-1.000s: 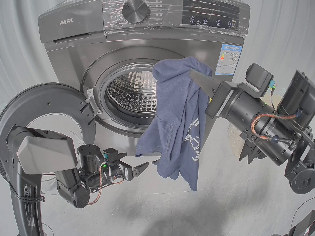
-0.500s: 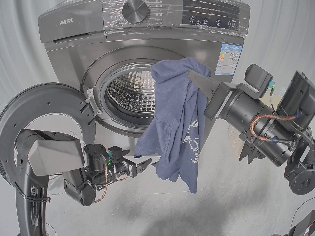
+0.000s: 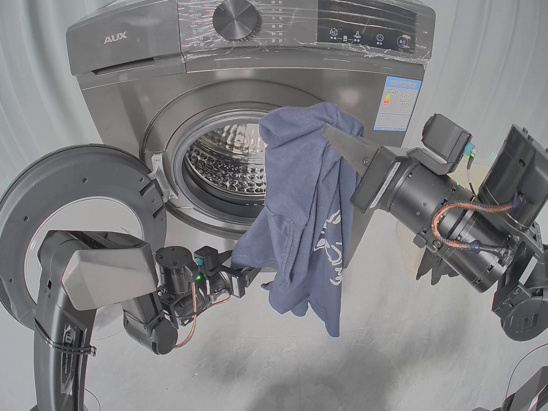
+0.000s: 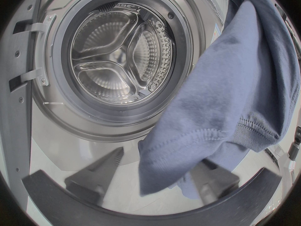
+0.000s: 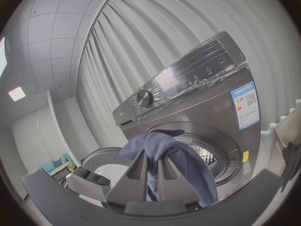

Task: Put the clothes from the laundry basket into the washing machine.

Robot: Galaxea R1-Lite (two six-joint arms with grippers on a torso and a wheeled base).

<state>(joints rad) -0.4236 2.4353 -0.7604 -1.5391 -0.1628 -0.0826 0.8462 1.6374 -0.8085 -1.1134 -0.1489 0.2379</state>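
Navy shirt pinched by right gripper, hanging below it across washing machine mouth; left gripper spread at hem, one finger cloth-covered; laundry basket half hidden behind.

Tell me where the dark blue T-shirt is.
Head view, centre: the dark blue T-shirt hangs from the right gripper before the grey washing machine's open drum, its lower edge at the left gripper.

Markings on the washing machine
We see a drawer logo, control-panel icons, a blue energy sticker with QR code.
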